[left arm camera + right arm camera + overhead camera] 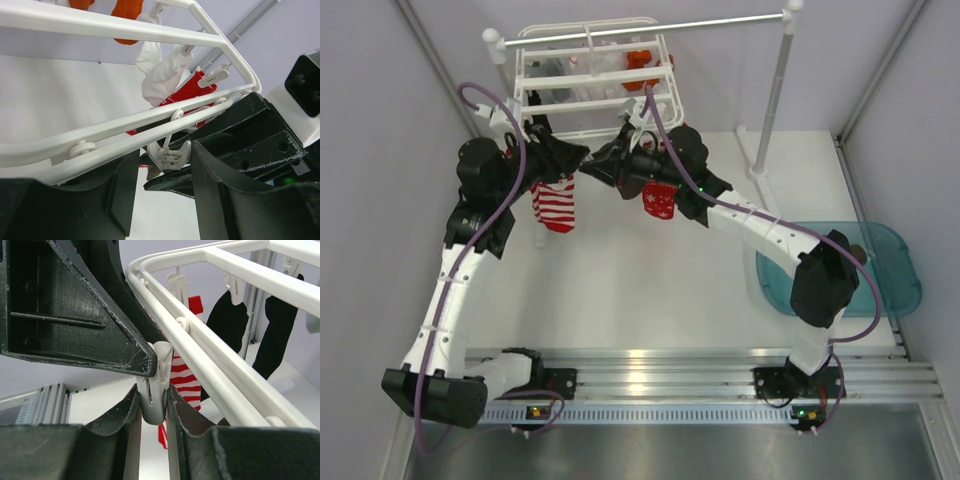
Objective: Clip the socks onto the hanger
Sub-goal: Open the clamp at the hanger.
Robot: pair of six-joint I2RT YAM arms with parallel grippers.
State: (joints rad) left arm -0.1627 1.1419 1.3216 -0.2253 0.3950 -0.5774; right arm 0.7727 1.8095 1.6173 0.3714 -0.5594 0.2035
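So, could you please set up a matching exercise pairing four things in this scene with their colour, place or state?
1 striped sock
2 tray
3 right gripper
4 orange sock

A clamped on a white clip
B teal
C hanging near the left gripper
D at the hanger's far right

Pairs: 1-C, 2-B, 3-A, 4-D

left arm raised | left tool (pixel 162 167) half-spread | right tool (pixel 154 396) pinching clip (pixel 161 365)

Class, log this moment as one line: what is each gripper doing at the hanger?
left gripper: open, at hanger | right gripper: shut on clip | red sock: hanging by right gripper
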